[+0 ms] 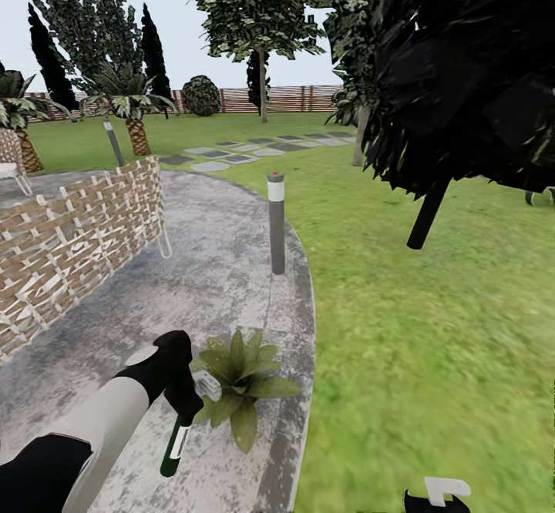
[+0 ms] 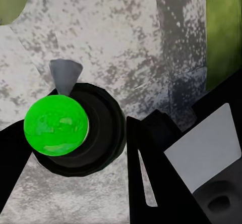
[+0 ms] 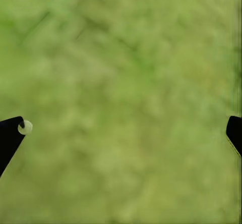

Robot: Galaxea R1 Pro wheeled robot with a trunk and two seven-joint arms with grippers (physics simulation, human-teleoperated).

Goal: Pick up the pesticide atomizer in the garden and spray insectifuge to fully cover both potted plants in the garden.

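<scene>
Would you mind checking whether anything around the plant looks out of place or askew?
Nothing stands out. The potted plant sits upright on the patio, and the left gripper holds the pesticide atomizer beside it.

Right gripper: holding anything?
No: in the right wrist view the right gripper has its fingertips wide apart with only grass between them.

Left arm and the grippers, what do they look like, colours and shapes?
The left arm has a pale grey-white rounded forearm shell between glossy black sections, ending in a black wrist and left gripper. In the left wrist view a black finger carries a light grey panel. The right gripper shows two black pointed fingertips.
</scene>
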